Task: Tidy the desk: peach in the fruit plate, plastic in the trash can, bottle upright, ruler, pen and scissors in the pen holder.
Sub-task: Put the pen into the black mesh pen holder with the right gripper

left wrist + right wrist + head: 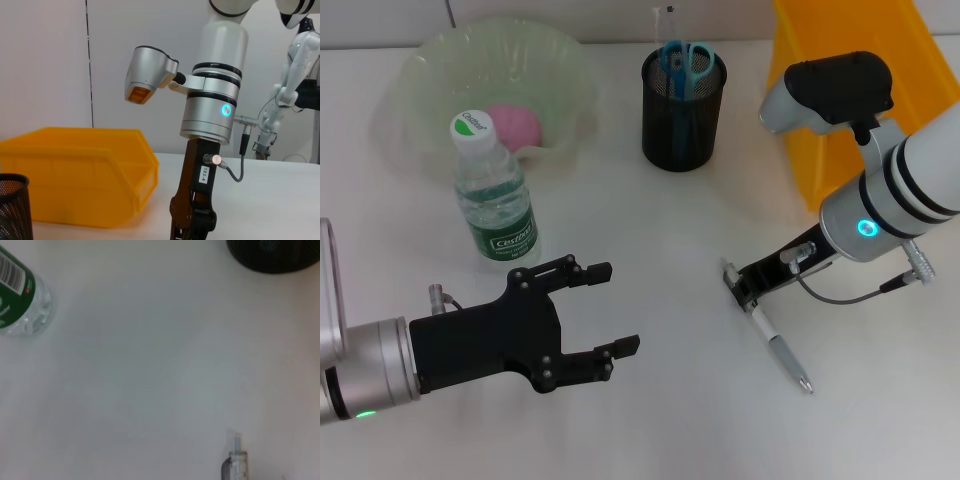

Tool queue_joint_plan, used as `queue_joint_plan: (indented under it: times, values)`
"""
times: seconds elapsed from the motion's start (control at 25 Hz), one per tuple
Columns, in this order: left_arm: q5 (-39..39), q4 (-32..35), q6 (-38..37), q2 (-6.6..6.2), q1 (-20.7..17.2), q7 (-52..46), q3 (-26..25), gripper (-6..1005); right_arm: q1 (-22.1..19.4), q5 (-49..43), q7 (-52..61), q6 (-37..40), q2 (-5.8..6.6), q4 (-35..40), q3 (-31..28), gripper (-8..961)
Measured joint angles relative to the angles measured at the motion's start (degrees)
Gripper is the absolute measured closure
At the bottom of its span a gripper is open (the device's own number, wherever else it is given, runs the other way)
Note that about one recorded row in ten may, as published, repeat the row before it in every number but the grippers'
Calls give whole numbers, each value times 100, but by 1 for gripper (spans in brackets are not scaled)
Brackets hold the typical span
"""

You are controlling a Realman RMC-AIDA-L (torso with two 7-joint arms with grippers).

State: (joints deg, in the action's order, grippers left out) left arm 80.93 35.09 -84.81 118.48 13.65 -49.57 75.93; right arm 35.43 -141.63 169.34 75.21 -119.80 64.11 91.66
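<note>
Yellow bin; black mesh pen holder; green-labelled bottle; pink peach; blue-handled scissors.

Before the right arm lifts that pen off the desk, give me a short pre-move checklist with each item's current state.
1. Right gripper at the pen: ok, its tip sits at the pen's upper end as the pen lies flat on the desk.
2. Grip on the pen closed: cannot tell, no view shows the fingers clearly.
3. Pen holder upright with room: ok, though scissors already stand in it.
4. Left gripper out of the way: ok, open and hovering near the bottle, apart from the pen.
5. Bottle upright: ok.
6. Peach in the fruit plate: ok.
</note>
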Motion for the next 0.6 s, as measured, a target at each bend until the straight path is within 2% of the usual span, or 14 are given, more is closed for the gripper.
queue_joint_plan:
  times: [0.12,0.44,0.6]
  values:
    - [-11,-2,0,0,-8,39,0,202,-43,0,-2,5,0,90,53,809]
    - [-29,-2,-5,0,-19,52,0,202,-314,3,-18,48,16,656,3,833]
    - [-36,-2,-17,0,-43,53,0,202,-547,139,-184,74,39,1126,-244,834]
